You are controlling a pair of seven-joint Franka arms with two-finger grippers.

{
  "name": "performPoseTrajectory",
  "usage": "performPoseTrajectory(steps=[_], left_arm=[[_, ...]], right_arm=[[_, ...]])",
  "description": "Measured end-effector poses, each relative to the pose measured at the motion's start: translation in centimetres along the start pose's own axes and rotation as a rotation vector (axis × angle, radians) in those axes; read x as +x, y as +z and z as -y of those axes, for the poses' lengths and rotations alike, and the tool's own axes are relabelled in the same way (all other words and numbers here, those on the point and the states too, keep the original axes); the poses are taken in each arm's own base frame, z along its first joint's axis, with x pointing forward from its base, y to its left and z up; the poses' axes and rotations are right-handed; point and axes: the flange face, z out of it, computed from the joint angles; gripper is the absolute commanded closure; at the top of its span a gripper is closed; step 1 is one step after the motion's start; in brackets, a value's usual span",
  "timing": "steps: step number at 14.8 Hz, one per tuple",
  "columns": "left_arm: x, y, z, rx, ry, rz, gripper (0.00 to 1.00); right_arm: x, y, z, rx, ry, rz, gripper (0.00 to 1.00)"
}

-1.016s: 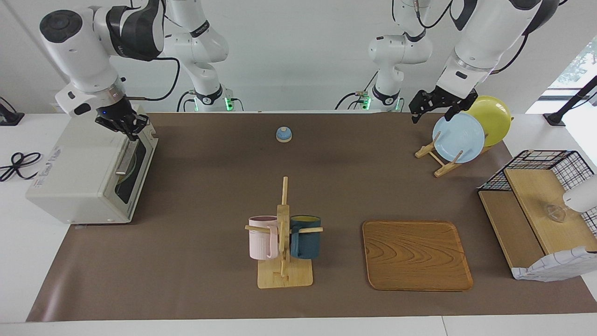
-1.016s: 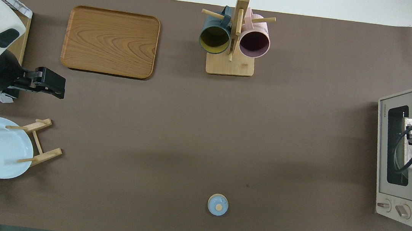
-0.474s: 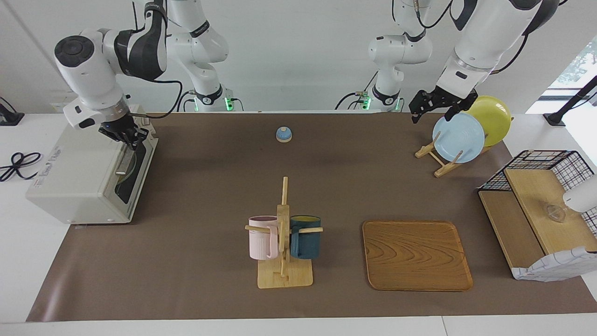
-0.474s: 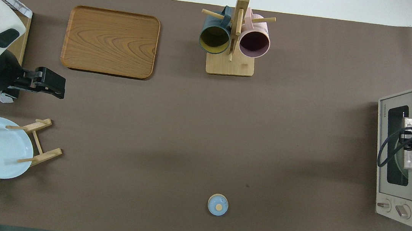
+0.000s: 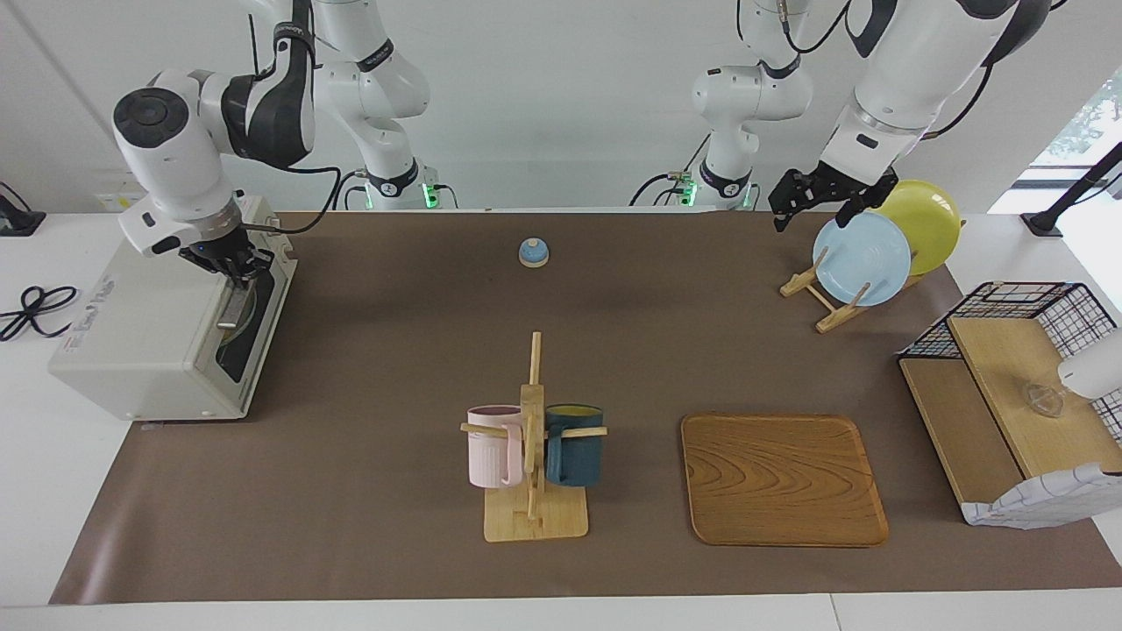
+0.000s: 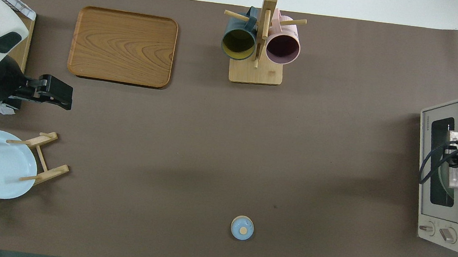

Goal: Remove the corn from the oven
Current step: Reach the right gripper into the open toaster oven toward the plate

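A brown mat (image 5: 394,350) covers the table; the oven (image 5: 166,329) sits at the right arm's end, door closed, corn not visible; the right gripper (image 5: 235,267) is at its handle (image 5: 233,307), fingers' state unclear; the left gripper (image 5: 820,200) waits open-fingered over the plate rack (image 5: 828,302).

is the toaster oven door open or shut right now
Shut. The boxy off-white toaster oven has its dark glass door flush with its front in both views, with the right claw at the metal bar handle.
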Motion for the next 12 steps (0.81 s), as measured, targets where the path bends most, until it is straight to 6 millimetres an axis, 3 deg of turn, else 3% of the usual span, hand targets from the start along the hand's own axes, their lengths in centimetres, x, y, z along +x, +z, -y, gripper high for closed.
performPoseTrajectory(steps=[12], left_arm=[[0.0, 0.0, 0.0, 0.000, 0.000, 0.000, 0.00]], right_arm=[[-0.5, 0.9, 1.2, 0.023, -0.081, -0.027, 1.00]])
